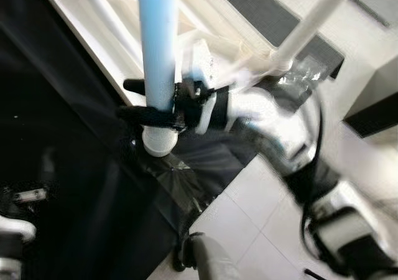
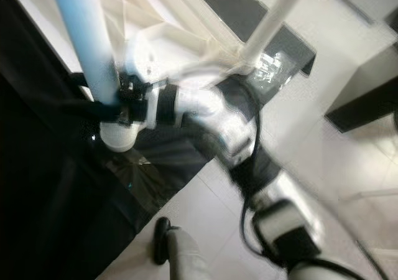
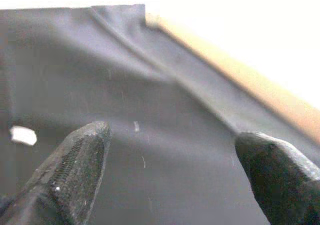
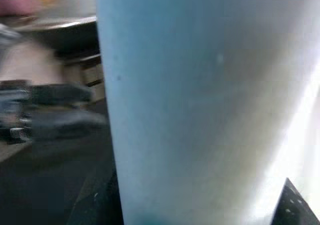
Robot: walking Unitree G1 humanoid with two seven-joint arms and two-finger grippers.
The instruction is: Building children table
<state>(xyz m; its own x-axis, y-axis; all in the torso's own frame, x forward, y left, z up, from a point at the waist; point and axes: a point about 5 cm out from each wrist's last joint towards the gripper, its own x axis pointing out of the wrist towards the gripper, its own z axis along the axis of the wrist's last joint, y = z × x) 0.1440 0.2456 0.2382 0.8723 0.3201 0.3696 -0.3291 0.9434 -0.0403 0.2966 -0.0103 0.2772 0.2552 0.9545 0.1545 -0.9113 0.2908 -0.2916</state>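
Two grippers are yours here. Nearest you, the left gripper hangs low at your left with its black fingers spread wide and nothing between them, over a black cloth whose far edge meets a pale wooden strip; a small white scrap lies on the cloth near one finger. In the head views that black cloth fills the whole left side, so your open room lies to the right, on the white tiled floor, where a person's grey-trousered leg and black shoe show low in the middle.

Your right arm reaches across from the lower right, blurred. Its right gripper is clamped around the light blue tube, one finger on either side, just above the tube's white end cap. The tube stands close to upright, rising past the top of the view, its capped end right at the edge of the black cloth.

Beyond it, the white table frame runs diagonally along the cloth's edge, a white leg slants up to the right, and crumpled clear plastic lies at that leg's foot, beside a dark grey mat.
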